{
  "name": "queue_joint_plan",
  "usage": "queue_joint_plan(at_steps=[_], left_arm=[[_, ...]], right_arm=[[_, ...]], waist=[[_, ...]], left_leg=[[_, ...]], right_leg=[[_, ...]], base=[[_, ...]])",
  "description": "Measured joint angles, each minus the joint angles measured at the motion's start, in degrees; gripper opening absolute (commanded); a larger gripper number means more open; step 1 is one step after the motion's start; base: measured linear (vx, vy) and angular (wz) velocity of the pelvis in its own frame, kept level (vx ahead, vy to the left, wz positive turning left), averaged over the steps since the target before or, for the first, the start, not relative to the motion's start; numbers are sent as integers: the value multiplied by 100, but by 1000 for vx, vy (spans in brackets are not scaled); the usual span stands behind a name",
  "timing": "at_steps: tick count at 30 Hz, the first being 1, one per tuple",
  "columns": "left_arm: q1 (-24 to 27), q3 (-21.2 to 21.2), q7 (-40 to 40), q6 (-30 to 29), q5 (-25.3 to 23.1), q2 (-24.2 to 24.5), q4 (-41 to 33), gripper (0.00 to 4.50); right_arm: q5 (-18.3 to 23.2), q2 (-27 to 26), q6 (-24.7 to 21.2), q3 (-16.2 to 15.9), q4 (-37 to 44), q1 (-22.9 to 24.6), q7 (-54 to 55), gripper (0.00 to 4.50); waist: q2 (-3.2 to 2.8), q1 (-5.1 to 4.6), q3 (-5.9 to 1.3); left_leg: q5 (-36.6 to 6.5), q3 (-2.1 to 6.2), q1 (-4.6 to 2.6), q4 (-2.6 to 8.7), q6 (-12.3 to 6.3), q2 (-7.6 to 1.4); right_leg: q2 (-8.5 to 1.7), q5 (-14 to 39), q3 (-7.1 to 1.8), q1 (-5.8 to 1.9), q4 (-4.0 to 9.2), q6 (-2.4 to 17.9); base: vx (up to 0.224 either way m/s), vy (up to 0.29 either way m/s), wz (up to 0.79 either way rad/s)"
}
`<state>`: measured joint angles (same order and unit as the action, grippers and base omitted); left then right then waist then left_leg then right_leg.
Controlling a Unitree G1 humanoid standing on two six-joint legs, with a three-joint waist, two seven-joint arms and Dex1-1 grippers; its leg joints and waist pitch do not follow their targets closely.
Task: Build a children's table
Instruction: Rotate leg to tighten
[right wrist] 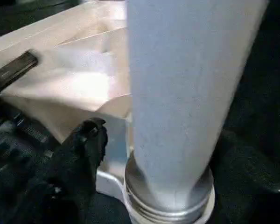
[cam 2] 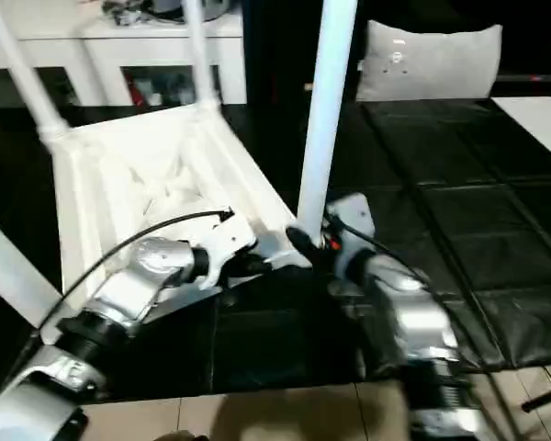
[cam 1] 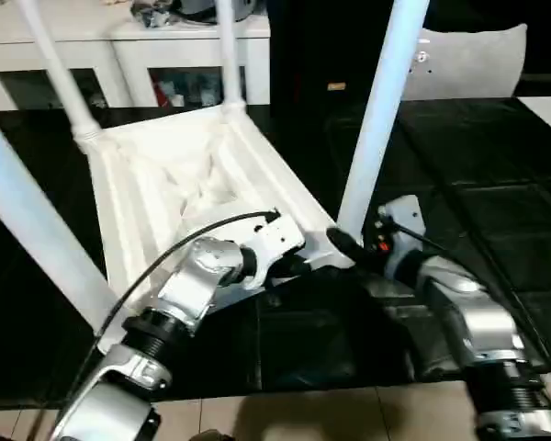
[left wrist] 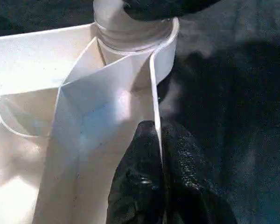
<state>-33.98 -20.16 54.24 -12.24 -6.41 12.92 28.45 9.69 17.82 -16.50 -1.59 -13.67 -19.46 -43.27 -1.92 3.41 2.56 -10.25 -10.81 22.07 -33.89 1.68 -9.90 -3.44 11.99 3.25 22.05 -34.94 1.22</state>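
The children's table lies upside down on the black mat, its ribbed white top (cam 1: 165,175) facing up. Legs stand in the corner sockets: near right leg (cam 1: 381,110), far right leg (cam 1: 228,50), far left leg (cam 1: 60,73), near left leg (cam 1: 28,220). My left gripper (cam 1: 298,266) is shut on the top's thin rim (left wrist: 154,79) just beside the near right socket, one black finger on each side of it. My right gripper (cam 1: 342,243) stands open around the base of the near right leg (right wrist: 177,93). One finger (right wrist: 86,144) stands a little off the leg; the other is hidden behind it.
A white cabinet (cam 1: 129,55) with dark glass doors stands close behind the table's far legs. A grey cushion (cam 1: 468,60) lies at the back right. Black mat tiles (cam 1: 477,211) stretch to the right, and pale floor (cam 1: 303,413) shows along the front edge.
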Motion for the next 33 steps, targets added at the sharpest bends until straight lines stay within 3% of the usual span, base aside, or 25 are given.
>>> queue_joint_plan(at_steps=[7,13,20,24,26,33], left_arm=[[66,-219,1098,836,124,635,0,0],[66,-357,1749,1347,197,900,10,0],[34,-467,2423,1655,332,1113,58,0],[12,-507,2577,1749,336,1147,69,0],[4,-508,2645,1776,347,1146,110,0],[-18,-514,2713,1820,391,1133,169,0]], right_arm=[[212,924,509,-112,-24,74,-1534,382],[520,1240,538,-235,-25,75,-2623,329],[692,1294,566,-561,-98,71,-3385,258],[786,1250,535,-613,-165,69,-3629,243],[829,1241,509,-655,-215,55,-3723,213],[868,1238,390,-691,-194,47,-3799,193]], waist=[[4,135,2],[6,221,3],[6,309,3],[6,321,3],[6,326,3],[6,326,3]], left_leg=[[0,-1,1,-3,-1,1],[0,0,4,-4,-2,-1],[1,-1,4,-9,-2,-4],[0,-1,4,-10,-2,-4],[1,-1,4,-10,-2,-4],[1,-1,3,-12,-2,-4]], right_leg=[[-5,1,4,-5,1,-1],[-6,1,12,-5,1,0],[-10,1,20,-9,-1,0],[-12,1,23,-10,-1,0],[-13,1,26,-11,-2,0],[-16,1,29,-13,-4,0]], base=[[0,0,0],[0,0,0],[0,0,0],[0,0,0],[0,0,0],[0,0,0]])
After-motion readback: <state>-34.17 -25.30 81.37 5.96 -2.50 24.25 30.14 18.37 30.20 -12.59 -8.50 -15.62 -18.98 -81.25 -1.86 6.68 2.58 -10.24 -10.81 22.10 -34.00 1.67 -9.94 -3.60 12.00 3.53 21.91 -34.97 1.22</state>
